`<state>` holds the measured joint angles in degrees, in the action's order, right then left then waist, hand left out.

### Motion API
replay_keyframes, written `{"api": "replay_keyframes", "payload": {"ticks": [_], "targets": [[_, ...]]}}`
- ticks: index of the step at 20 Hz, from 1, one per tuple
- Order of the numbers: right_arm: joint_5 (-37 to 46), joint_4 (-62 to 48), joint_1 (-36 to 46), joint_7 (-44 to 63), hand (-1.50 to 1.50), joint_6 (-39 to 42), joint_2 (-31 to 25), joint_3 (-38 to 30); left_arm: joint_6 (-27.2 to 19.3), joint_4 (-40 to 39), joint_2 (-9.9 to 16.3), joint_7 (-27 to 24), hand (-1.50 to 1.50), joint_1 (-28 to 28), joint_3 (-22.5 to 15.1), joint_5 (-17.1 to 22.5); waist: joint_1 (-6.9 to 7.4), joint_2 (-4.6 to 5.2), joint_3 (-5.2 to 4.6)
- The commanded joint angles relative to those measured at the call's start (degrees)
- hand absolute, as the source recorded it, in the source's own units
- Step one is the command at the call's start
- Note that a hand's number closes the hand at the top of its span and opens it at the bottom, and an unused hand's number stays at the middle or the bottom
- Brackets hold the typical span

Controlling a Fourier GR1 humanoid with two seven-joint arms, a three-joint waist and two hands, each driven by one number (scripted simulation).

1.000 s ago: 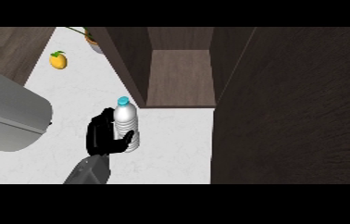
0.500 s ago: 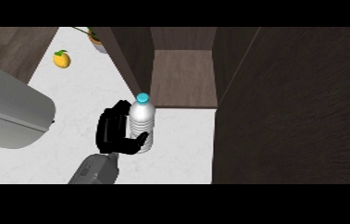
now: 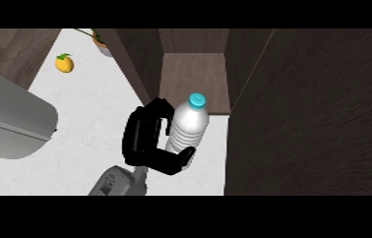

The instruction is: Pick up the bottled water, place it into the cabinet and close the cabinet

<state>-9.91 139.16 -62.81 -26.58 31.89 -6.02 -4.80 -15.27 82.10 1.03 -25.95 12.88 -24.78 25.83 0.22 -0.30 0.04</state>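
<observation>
Left hand [image 3: 149, 143] curled round the upright bottled water [image 3: 187, 126], cap up, just before the open cabinet [image 3: 195, 77] shelf at the desk's [image 3: 87, 99] far edge, opening straight ahead, door [image 3: 305, 109] at right.

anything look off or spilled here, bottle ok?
Nothing stands out. The bottled water is upright with its blue cap on, held by the left hand in front of the open cabinet. No spill shows on the counter. A lemon lies apart, up at the left.
</observation>
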Motion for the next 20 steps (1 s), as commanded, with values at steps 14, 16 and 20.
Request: {"api": "replay_keyframes", "payload": {"ticks": [14,16,20], "targets": [[-4.97,2.86,6.02,4.75,-1.50,-0.75,0.22,-2.68,-33.02,-2.48,-1.02,13.55,1.50,26.01,-10.60,-0.65,-1.90,0.45,-0.03],[-9.91,5.86,3.04,5.64,-1.50,0.82,-1.72,-6.40,-31.22,-4.19,-1.02,14.07,1.50,25.92,-6.48,-1.37,-1.72,0.40,-0.05],[-11.27,5.57,5.45,9.34,-1.50,-0.37,-1.83,-6.68,-29.17,-10.51,-1.02,12.44,1.50,28.50,-4.31,-0.58,-1.34,0.63,-0.08]]}}
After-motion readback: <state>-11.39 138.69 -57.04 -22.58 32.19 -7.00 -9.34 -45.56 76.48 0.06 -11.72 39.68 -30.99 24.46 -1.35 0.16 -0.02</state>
